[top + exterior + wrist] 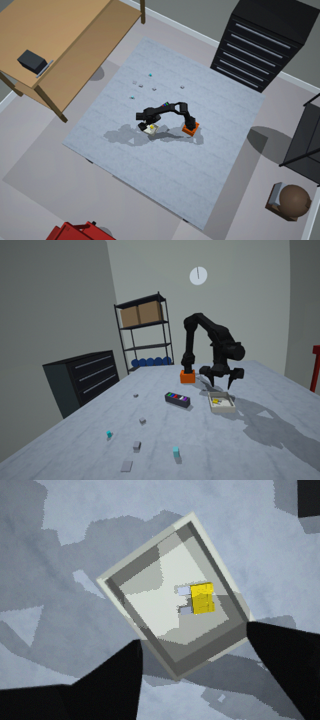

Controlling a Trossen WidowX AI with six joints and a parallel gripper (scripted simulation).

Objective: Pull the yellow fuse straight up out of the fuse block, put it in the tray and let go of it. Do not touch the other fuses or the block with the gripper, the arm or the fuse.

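Yellow fuse lies flat on the tray floor, near one wall. Gripper hangs above the tray, fingers spread wide, holding nothing. Fuse block sits beside the tray, apart.

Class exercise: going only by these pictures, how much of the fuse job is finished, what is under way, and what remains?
Done: the yellow fuse is out of the fuse block and lies flat inside the tray. In hand: nothing; the gripper hangs open above the tray, fingers apart and off the fuse. Left: apparently nothing of the task itself; the other fuses sit in the block.
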